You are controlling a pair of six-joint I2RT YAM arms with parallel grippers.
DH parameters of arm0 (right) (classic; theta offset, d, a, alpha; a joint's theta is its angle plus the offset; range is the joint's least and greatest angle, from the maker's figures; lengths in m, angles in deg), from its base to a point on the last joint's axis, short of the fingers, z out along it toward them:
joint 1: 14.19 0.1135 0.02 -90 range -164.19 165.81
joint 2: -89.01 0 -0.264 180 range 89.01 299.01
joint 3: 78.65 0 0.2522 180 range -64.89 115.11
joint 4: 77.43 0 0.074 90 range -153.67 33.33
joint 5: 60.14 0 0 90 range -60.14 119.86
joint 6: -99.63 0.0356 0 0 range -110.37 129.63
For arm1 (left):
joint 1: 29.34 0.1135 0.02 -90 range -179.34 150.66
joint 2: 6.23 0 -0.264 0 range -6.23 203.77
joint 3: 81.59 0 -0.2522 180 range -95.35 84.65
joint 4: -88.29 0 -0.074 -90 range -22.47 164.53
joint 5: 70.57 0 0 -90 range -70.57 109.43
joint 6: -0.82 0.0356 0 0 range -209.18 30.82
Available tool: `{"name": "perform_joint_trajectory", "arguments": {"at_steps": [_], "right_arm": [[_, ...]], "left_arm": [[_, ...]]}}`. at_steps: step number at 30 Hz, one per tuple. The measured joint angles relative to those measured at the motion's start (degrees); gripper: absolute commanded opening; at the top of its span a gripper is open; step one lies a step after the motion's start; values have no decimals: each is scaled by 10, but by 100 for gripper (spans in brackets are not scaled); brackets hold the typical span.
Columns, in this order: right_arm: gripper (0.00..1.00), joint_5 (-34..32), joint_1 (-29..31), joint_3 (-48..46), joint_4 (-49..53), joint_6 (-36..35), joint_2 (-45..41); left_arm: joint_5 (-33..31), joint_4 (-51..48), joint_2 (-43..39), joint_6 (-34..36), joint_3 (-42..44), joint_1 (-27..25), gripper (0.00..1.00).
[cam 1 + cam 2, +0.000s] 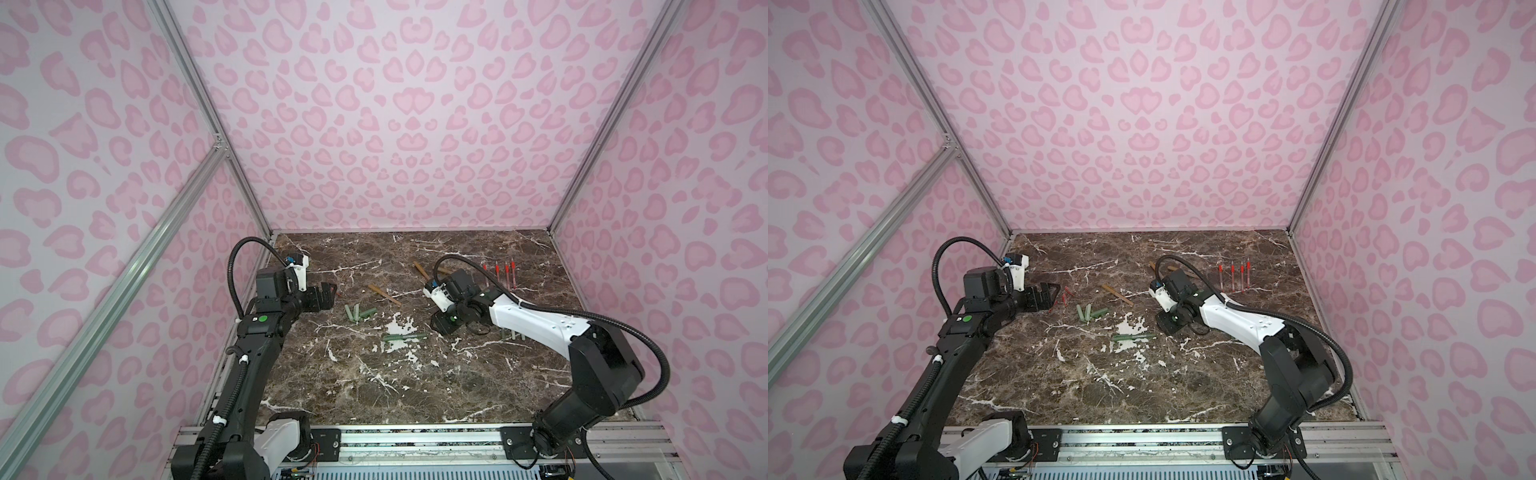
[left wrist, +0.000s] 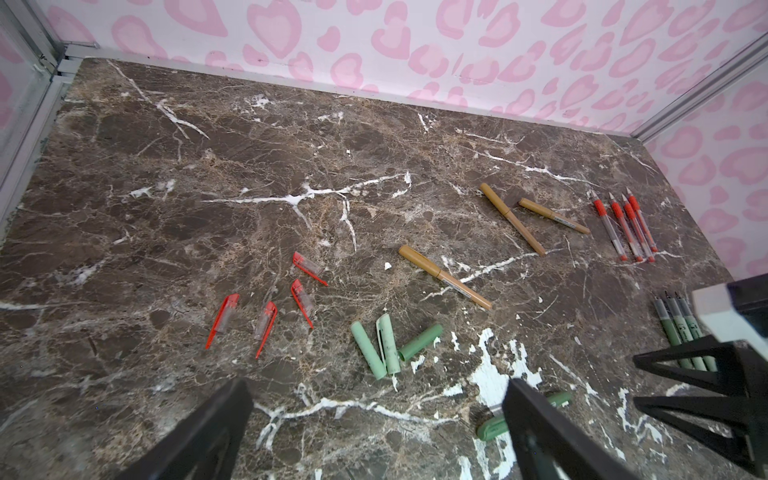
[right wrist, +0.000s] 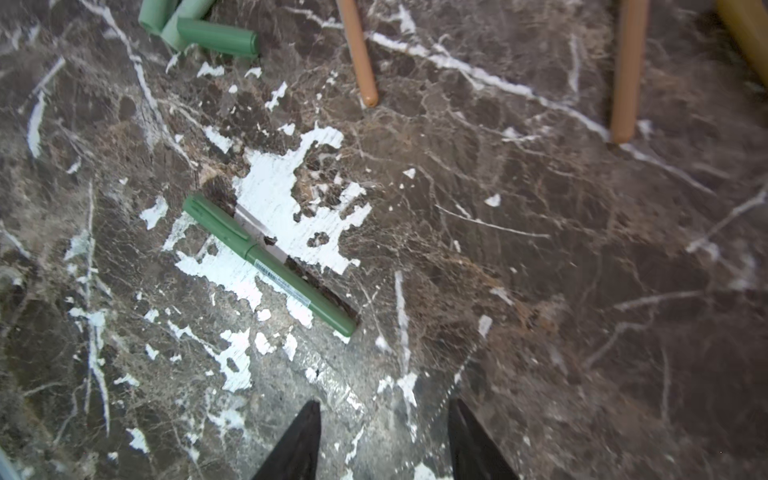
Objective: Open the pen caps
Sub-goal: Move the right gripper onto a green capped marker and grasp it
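Left tool (image 2: 379, 384): jaws spread wide, nothing between them; hangs high at the left side of the brown marble-patterned counter (image 2: 187, 158).
Right tool (image 3: 384, 402): jaws partly apart, empty (both fingers show bare), low over the middle of the counter.

Caps, loose:
- Four clear red-clipped plastic caps (image 2: 222, 318), scattered apart from one another just beside the left tool.
- Three sage green plastic caps (image 2: 388, 349), in a touching cluster next to the red ones, toward the counter's middle.

Caps, fitted:
- One on the green capped pen (image 3: 266, 262), which lies alone between the two tools, across a worn white patch.
- Three on the tan-brown capped pens (image 2: 444, 276), spread farther back.

Bodies, uncapped:
- Four clear red-gripped pen bodies (image 2: 625, 226), side by side at the far right, tips toward the back wall.
- A few green pen bodies (image 2: 671, 332), side by side and partly hidden by the right arm (image 1: 540, 324).

Surround: pink heart-spotted walls (image 1: 374, 104).
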Motion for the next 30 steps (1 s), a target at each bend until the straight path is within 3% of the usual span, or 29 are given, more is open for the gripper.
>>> {"name": "perform_joint_trajectory", "arguments": {"at_steps": [10,17,25,30], "right_arm": [[49,-5,74,117,49,-78,127],[42,-11,89,167,78,-106,180],[30,-15,94,188,92,-123,219],[17,-26,94,181,82,-127,219]], "left_arm": [[-1,0,-9,0,2,5,98],[1,0,-10,0,2,8,98],[3,0,-12,0,4,10,98],[4,0,-12,0,4,11,98]]}}
